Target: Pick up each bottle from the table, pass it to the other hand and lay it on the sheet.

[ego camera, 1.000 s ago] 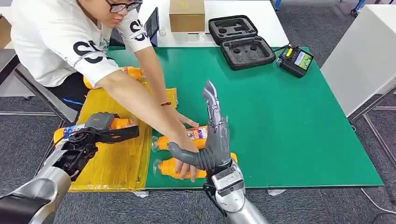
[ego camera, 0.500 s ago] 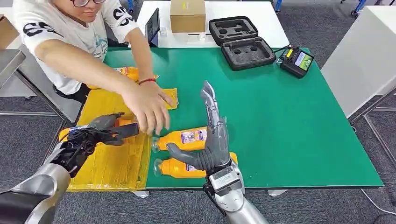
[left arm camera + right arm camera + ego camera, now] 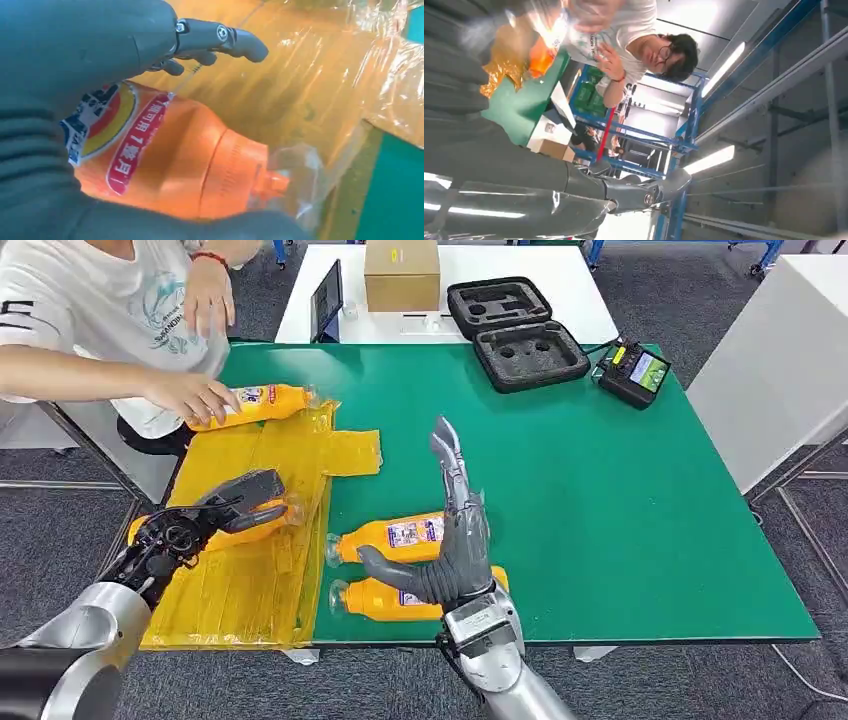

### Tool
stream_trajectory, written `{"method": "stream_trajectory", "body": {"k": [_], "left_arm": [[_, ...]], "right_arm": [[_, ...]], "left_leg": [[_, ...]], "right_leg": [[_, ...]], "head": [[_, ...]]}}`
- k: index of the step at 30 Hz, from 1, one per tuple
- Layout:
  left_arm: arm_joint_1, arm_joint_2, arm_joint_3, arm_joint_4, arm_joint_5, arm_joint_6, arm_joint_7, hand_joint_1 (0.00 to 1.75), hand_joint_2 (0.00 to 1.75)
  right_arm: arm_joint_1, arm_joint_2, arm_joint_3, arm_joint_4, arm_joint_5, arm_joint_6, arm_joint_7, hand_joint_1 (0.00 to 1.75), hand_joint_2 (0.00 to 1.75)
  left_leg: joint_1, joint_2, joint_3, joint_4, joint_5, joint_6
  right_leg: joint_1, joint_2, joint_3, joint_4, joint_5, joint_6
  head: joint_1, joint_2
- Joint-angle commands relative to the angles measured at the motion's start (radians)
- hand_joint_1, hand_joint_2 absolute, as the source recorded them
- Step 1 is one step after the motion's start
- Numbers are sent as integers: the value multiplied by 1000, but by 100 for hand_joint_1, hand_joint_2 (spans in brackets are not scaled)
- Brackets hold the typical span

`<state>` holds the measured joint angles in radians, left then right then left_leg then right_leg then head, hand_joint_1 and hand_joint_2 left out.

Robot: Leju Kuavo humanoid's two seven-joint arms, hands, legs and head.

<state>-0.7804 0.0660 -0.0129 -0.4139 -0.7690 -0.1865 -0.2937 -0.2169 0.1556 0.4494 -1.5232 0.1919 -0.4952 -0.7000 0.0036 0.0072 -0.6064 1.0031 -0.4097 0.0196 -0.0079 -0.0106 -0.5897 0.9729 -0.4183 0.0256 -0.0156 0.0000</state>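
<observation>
A: Bottles first, head view: orange plastic detergent bottle [image 3: 225, 523] released by left hand [image 3: 215, 512], lying on crinkled yellow plastic sheet [image 3: 250, 585] at left of green table [image 3: 620, 500]. Long axis roughly crosswise, cap end toward table middle.

B: Changed since a second ago?

A: Person's arm gone from table middle; person's hand [image 3: 195, 397] now back at far edge of sheet, on another orange bottle [image 3: 262, 402], neck toward table middle. Left hand higher and turned. Judged: placing step nearly done.

B: Right hand?

A: Right hand [image 3: 450, 540] upright, fingers spread, holding nothing, just as before. Two more orange bottles on green table beside it: farther bottle [image 3: 390, 537] and nearer bottle [image 3: 385, 600], both lying crosswise, caps toward sheet. Judged: two pickups left.

B: Left wrist view?

A: Thumb and dark fingers [image 3: 220, 40] open over orange bottle with red-and-white label, neck pointing away from palm toward the green edge, yellow sheet close under.

B: Right wrist view?

A: Spread fingers [image 3: 639, 192] against ceiling lights; person leaning over table.
</observation>
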Motion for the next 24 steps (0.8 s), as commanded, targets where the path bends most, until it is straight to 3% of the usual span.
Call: {"method": "stream_trajectory", "body": {"k": [1, 3, 5, 7, 8, 9, 10, 11, 12, 14, 15, 20, 24], "left_arm": [[18, -57, 253, 85, 219, 5, 38, 0, 0], [20, -64, 290, 67, 277, 92, 6, 0, 0], [35, -84, 346, 4, 337, 402, -175, 0, 0], [49, -85, 347, -40, 353, 546, -301, 0, 0], [69, -82, 336, -88, 376, 651, -404, 0, 175], [121, -80, 287, -223, 413, 719, -404, 0, 175], [182, -65, 237, -351, 453, 780, -404, 0, 175], [234, -37, 185, -442, 520, 842, -404, 0, 175], [292, -17, 172, -554, 565, 885, -404, 0, 175], [368, -19, 214, -701, 580, 885, -404, 0, 175], [427, -41, 270, -839, 547, 885, -404, 0, 175], [568, -76, 326, -1124, 510, 885, -404, 0, 175], [599, -98, 331, -1198, 492, 885, -404, 0, 175]], "right_arm": [[-30, 14, -43, 92, 17, -12, 2, 0, 175], [-29, 19, -46, 104, 24, -6, 2, 0, 175], [-23, 22, -42, 110, 52, -7, 2, 0, 175], [-21, 11, -23, 118, 102, -8, 11, 0, 175], [-27, -13, 3, 126, 250, -30, 75, 0, 175], [-33, -41, 19, 141, 403, -15, 174, 0, 175], [-43, -75, 34, 155, 643, 16, 344, 0, 175], [-37, -78, 27, 138, 768, 78, 441, 0, 175], [-37, -94, 26, 131, 853, 180, 535, 0, 175], [-29, -120, 18, 130, 906, 234, 597, 0, 175], [-23, -173, 31, 134, 959, 338, 665, 0, 175], [39, -269, -2, 101, 939, 432, 692, 0, 175], [50, -301, -8, 74, 935, 457, 711, 0, 175]], "left_leg": [[0, 1, 5, -3, 0, -1], [0, 1, 4, -2, 0, -1], [0, 0, 4, -2, 0, -1], [0, -1, 3, -2, 0, -1], [1, -1, 2, -1, 0, 0], [1, -1, 2, -1, 0, -1], [1, 2, 1, 0, -1, -1], [1, 4, 2, -1, -2, -1], [1, 4, 1, -2, -1, -1], [1, 5, 2, -2, -2, -1], [1, 5, 3, -2, -3, -1], [2, 3, -1, 0, -4, 0], [1, 3, -5, 1, -4, 0]], "right_leg": [[0, 3, 4, -3, 0, -1], [0, 2, 4, -2, 0, -1], [0, 2, 4, -2, 0, -1], [0, 1, 3, -2, 0, -1], [1, 0, 2, -1, 0, 0], [1, 0, 2, -2, 0, 0], [1, 3, 0, -2, 0, 0], [1, 6, 1, -2, 0, 0], [0, 6, 0, -2, 1, 0], [1, 7, 1, -2, 0, 0], [1, 8, 2, -3, 0, 0], [1, 5, 0, -3, -2, 1], [1, 4, -5, -1, -2, 0]], "head": [[0, 0], [0, 0], [0, 0], [0, 0], [1, 0], [0, 0], [0, 0], [0, 0], [0, 0], [0, 0], [0, 0], [0, 0], [0, 0]]}}
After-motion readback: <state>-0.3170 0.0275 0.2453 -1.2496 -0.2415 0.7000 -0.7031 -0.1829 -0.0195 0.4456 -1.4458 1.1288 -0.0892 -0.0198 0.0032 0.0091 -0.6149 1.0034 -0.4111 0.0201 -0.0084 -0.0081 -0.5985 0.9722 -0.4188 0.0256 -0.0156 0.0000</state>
